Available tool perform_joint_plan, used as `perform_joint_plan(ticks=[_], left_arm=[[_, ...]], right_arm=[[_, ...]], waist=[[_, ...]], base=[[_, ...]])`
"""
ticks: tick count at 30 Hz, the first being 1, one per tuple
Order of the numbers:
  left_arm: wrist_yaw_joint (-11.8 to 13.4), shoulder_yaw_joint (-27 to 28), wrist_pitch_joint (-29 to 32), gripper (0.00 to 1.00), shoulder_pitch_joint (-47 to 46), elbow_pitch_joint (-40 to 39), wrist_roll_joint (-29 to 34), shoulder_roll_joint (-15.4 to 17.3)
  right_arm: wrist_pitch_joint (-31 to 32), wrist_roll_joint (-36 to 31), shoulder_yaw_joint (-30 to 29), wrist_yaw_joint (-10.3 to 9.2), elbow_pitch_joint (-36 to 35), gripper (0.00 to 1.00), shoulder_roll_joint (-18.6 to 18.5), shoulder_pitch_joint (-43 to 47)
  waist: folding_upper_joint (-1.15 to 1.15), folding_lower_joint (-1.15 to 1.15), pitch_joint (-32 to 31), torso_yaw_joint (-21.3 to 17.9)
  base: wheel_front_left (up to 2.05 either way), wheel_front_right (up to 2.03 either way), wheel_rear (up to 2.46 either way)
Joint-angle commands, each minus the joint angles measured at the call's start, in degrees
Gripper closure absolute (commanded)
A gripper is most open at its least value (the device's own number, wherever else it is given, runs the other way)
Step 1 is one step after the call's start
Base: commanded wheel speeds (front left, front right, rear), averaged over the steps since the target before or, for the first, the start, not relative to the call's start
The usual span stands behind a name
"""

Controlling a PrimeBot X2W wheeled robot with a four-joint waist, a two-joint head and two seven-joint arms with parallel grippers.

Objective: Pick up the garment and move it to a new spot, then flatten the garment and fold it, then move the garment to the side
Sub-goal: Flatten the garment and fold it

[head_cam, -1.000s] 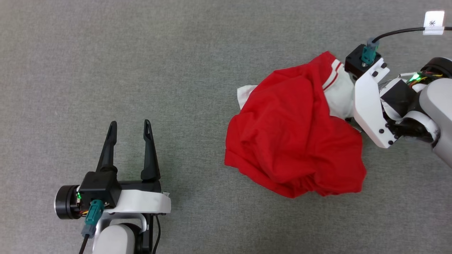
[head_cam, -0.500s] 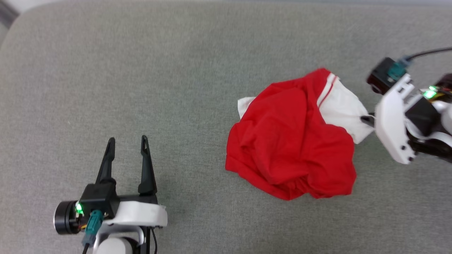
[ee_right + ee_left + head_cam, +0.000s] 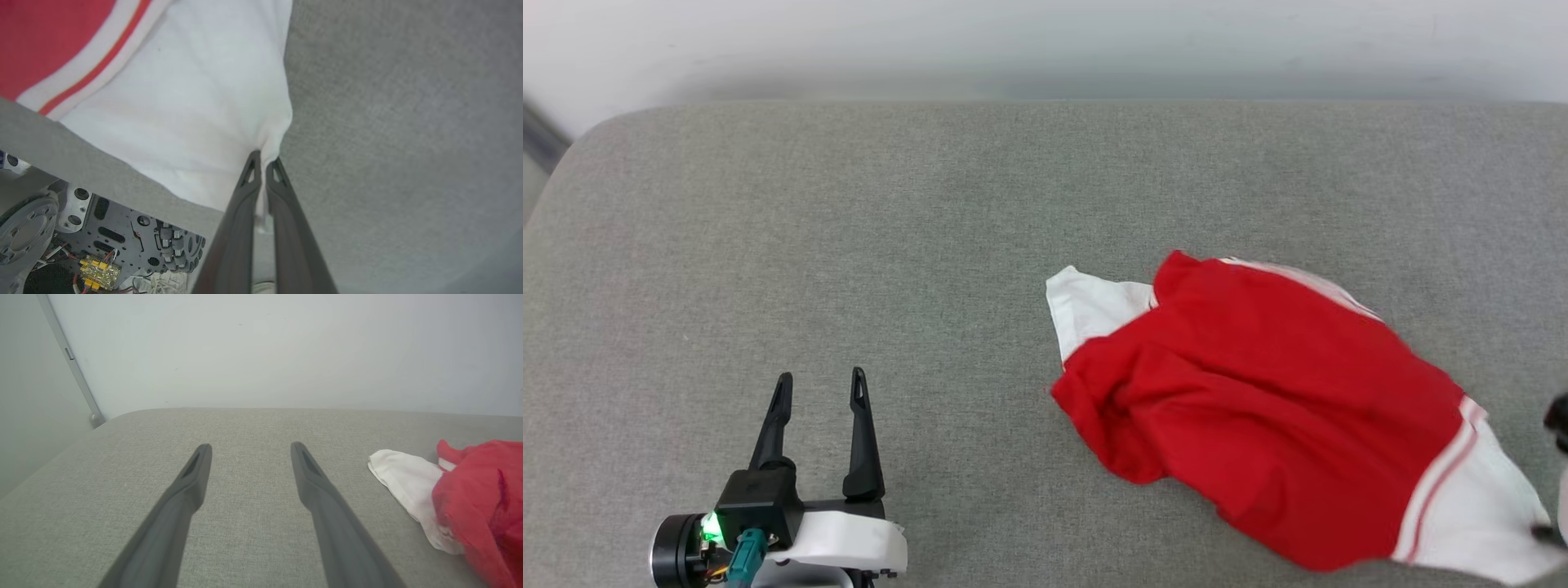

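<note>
Gripping the garment (image 3: 1258,425) by one white sleeve (image 3: 184,102): the right hand (image 3: 261,158) is pinched fully together on a small fold at the sleeve's edge, and the cloth puckers to a point where its two dark fingers meet (right wrist view). The left hand (image 3: 821,382) sits at the lower left of the head view, fingers spread wide and holding nothing, over the bare grey counter (image 3: 849,204) and well apart from the cloth. The garment runs from right of centre down to the lower right corner of the head view. Its red body is bunched and stretched on a slant, with the striped trim and the held sleeve at that corner. A second white sleeve (image 3: 1086,306) pokes out at the upper left end of the heap. No lettering shows. Judgement: the flattening step is in hand. The grasp is made, but most of the cloth appears to rest on the counter; flattening has begun, folding has not. The next move calls for letting go of the sleeve, leaving the garment where it lies. The pinch is small, so slipping is the risk. The held sleeve lies near the counter's front edge.
</note>
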Motion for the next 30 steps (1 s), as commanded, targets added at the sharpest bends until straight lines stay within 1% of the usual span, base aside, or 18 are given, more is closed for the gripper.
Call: perform_joint_plan(ticks=[1, 3, 4, 6, 7, 8, 11, 16, 18, 20, 22, 24, 26, 28, 30], left_arm=[[-0.09, -0.12, -0.15, 0.00, 0.58, 0.03, 0.47, -0.01], [-0.08, -0.14, -0.15, 0.00, 0.81, 0.13, 0.51, -0.02], [-0.08, -0.14, -0.15, 0.00, 0.81, 0.13, 0.51, -0.02], [-0.09, -0.12, -0.15, 0.00, 0.93, 0.27, 0.57, -0.01], [-0.11, -0.06, -0.15, 0.00, 1.04, 0.34, 0.68, -0.02], [-0.11, 0.13, -0.15, 0.00, 1.22, 0.38, 0.78, -0.01], [-0.22, 0.69, -0.15, 0.00, 1.74, 0.38, 1.19, -0.01], [-1.13, 2.23, -0.15, 0.00, 1.73, -0.62, 1.87, 0.00], [-1.91, 2.95, -0.15, 0.00, 0.73, -0.96, 2.06, 0.23], [-2.85, 3.79, -0.15, 0.00, -0.70, -1.13, 2.22, 0.93], [-3.73, 4.74, -0.15, 0.00, -2.42, -1.27, 2.30, 1.61], [-4.60, 5.26, -0.15, 0.00, -4.38, -1.29, 2.63, 2.37], [-5.51, 5.38, -0.15, 0.00, -6.26, -1.22, 3.08, 3.35], [-6.32, 5.28, -0.15, 0.00, -8.37, -1.02, 3.68, 4.40], [-7.29, 5.14, -0.15, 0.00, -10.69, 0.40, 3.91, 5.41]], right_arm=[[-0.60, 0.27, -0.04, -0.03, 1.77, 1.00, 0.71, 2.62], [-0.87, 1.93, -1.35, -0.02, 3.96, 1.00, 2.33, 5.30], [-0.87, 1.93, -1.35, -0.02, 3.96, 1.00, 2.33, 5.30], [-3.58, 2.64, -3.28, -0.03, 6.46, 0.99, 4.30, 6.91], [-4.96, 1.97, -4.13, -0.04, 7.26, 0.51, 5.03, 6.92], [-6.33, 1.36, -5.06, -0.04, 7.64, 0.00, 5.60, 6.85], [-10.39, -0.28, -7.95, -0.03, 7.70, 0.00, 6.15, 6.54], [-17.59, -6.33, -13.68, -0.03, 4.83, 0.00, 5.88, 4.87], [-21.55, -8.51, -17.41, -0.03, 3.86, 0.00, 6.75, 4.53], [-26.47, -11.26, -22.11, -0.03, 3.67, 0.00, 8.47, 4.89], [-31.43, -13.36, -27.55, -0.03, 4.20, 0.00, 11.29, 6.17], [-36.55, -17.02, -32.89, -0.04, 4.18, 0.00, 14.09, 7.42], [-41.37, -20.90, -38.87, -0.03, 4.37, 0.00, 17.68, 9.18], [-44.46, -26.34, -45.49, -0.03, 3.42, 0.00, 21.87, 11.01], [-45.69, -32.29, -51.85, -0.02, 0.08, 0.00, 26.95, 13.51]], waist=[[0.00, 0.01, -0.04, 0.17], [0.00, 0.01, -0.19, 0.23], [0.00, 0.01, -0.19, 0.23], [0.00, 0.01, -0.44, 0.23], [0.00, 0.01, -0.74, 0.13], [0.00, 0.01, -1.09, -0.02], [0.00, 0.01, -2.37, -0.58], [0.00, 0.01, -3.91, -2.06], [0.00, 0.01, -4.09, -2.54], [0.00, 0.01, -4.20, -2.91], [0.00, 0.01, -4.17, -3.32], [0.00, 0.01, -4.14, -3.63], [0.00, 0.01, -4.20, -3.88], [0.00, 0.01, -4.10, -4.14], [0.00, 0.01, -3.82, -4.63]], base=[[0.00, 0.00, 0.00], [0.00, 0.00, 0.00], [0.00, 0.00, 0.00], [0.00, 0.00, 0.00], [0.00, 0.00, 0.00], [0.00, 0.00, 0.00], [0.00, 0.00, 0.00], [0.00, 0.00, 0.00], [0.00, 0.00, 0.00], [0.00, 0.00, 0.00], [0.00, 0.00, 0.00], [0.00, 0.00, 0.00], [0.00, 0.00, 0.00], [0.00, 0.00, 0.00], [0.00, 0.00, 0.00]])
